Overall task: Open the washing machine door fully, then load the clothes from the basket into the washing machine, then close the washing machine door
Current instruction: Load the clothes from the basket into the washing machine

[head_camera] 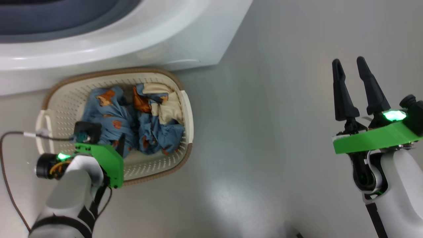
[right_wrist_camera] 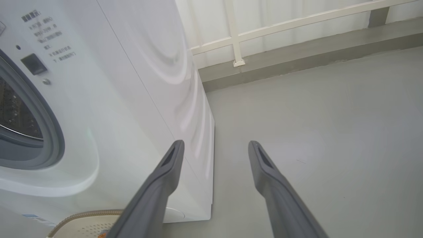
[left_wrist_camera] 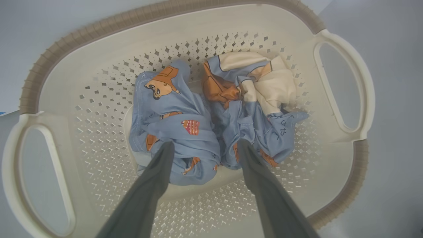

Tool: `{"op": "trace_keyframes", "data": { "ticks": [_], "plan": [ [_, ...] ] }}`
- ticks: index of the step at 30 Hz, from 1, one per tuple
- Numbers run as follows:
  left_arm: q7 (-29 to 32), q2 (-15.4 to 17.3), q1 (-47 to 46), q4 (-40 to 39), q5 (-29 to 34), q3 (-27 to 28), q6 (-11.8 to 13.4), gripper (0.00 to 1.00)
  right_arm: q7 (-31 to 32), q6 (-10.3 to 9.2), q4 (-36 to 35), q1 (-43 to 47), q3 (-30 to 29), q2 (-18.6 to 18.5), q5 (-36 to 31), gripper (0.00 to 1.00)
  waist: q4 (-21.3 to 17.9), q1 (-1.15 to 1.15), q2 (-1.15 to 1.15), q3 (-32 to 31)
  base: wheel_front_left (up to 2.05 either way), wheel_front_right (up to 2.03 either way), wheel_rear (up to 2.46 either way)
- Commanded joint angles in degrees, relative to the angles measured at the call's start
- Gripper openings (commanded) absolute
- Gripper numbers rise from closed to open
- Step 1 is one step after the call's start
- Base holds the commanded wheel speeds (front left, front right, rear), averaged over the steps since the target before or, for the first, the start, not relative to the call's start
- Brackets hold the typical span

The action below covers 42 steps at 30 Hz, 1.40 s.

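While the washing machine already stands open, loading is all ahead of me: the clothes lie in the basket at its foot, my left fingers spread wide and empty over them, right fingers open, holding nothing.

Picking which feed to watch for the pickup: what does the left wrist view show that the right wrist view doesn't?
Left wrist view: the clothes, blue with orange prints, bunched in the basket, the open left tool pointing at them. Right wrist view: the washing machine, its drum, the open right tool above the floor. Both: the basket, in the right wrist view a strip of rim at the bottom edge.
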Motion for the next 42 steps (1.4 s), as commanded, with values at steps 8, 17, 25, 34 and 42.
{"op": "trace_keyframes", "data": {
  "ticks": [8, 17, 25, 34, 42],
  "plan": [
    [7.1, 5.1, -5.0, 0.5, 1.9, -0.6, 2.7, 1.00, -0.4, 0.32, -2.3, -3.3, 2.9, 0.5, -1.0, 1.00, -3.4, 0.00, 0.00, 7.1, 0.00, 0.00, 0.00],
    [11.8, 7.2, -9.6, 0.7, 2.0, -1.5, 4.4, 1.00, -0.4, 0.32, -4.0, -5.1, 3.9, 0.4, -1.3, 1.00, -4.5, 0.00, 0.00, 11.6, 0.00, 0.00, 0.00],
    [13.8, 8.4, -12.2, 0.7, 0.7, -0.9, 5.4, 1.00, -0.4, 0.32, -5.5, -6.1, 5.0, 0.4, -1.6, 1.00, -5.7, 0.00, 0.00, 14.2, 0.00, 0.00, 0.00],
    [15.8, 9.1, -13.9, 0.7, -0.3, -0.9, 5.8, 1.00, -0.4, 0.32, -6.0, -6.6, 5.5, 0.7, -2.0, 1.00, -6.4, 0.00, 0.00, 16.0, 0.00, 0.00, 0.00],
    [17.0, 9.7, -14.0, 0.7, -0.9, -1.3, 6.1, 1.00, -0.4, 0.32, -6.4, -6.9, 6.3, 1.2, -2.4, 1.00, -7.1, 0.00, 0.00, 16.4, 0.00, 0.00, 0.00]
  ]
}}
